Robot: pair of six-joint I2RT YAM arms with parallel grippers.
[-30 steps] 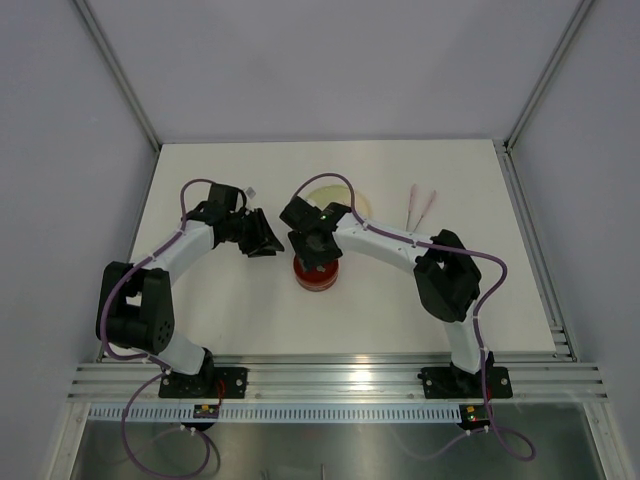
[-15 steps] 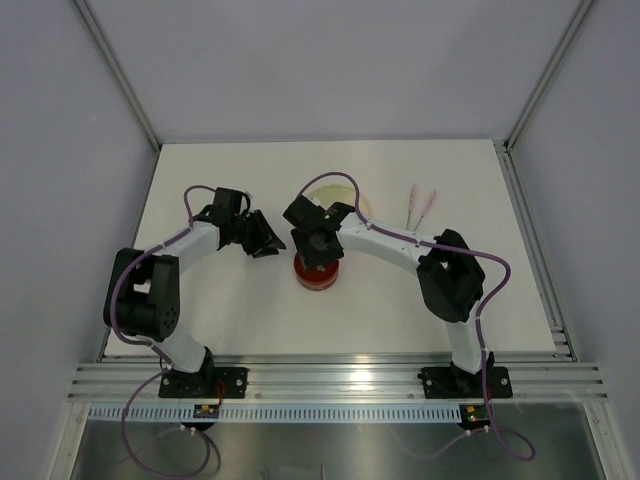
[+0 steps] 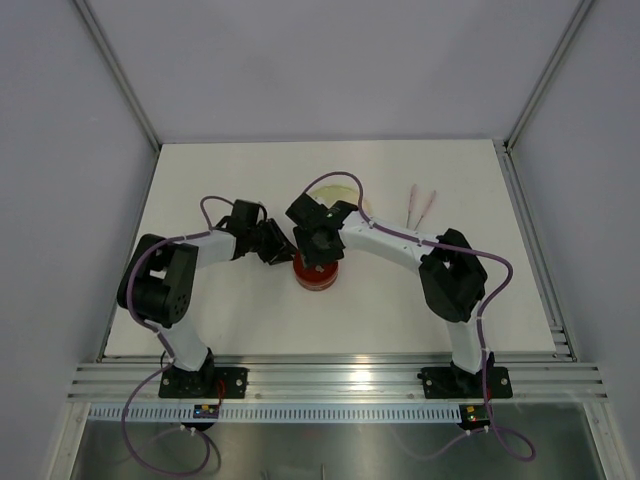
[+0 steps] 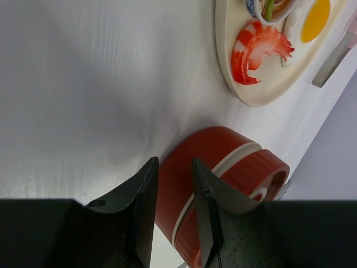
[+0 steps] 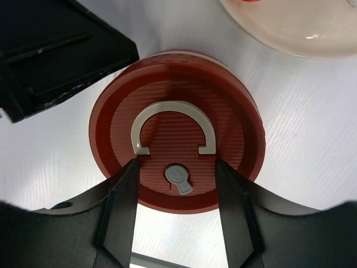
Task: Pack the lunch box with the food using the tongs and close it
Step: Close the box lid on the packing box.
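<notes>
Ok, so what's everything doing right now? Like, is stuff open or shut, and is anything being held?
Lunch box: covered, inside hidden.
Lid: sitting on the lunch box.
Handle: folded flat on the lid.
Plate: holds a shrimp and an egg.
Tongs: lying on the table, not held.
Left gripper: partly open, beside the lunch box.
Right gripper: open, over the lid.

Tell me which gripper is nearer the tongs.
Right. The right gripper hangs over the closed lunch box, and the tongs lie off to its right and farther back. The left gripper is at the box's left side, farther from them.
</notes>
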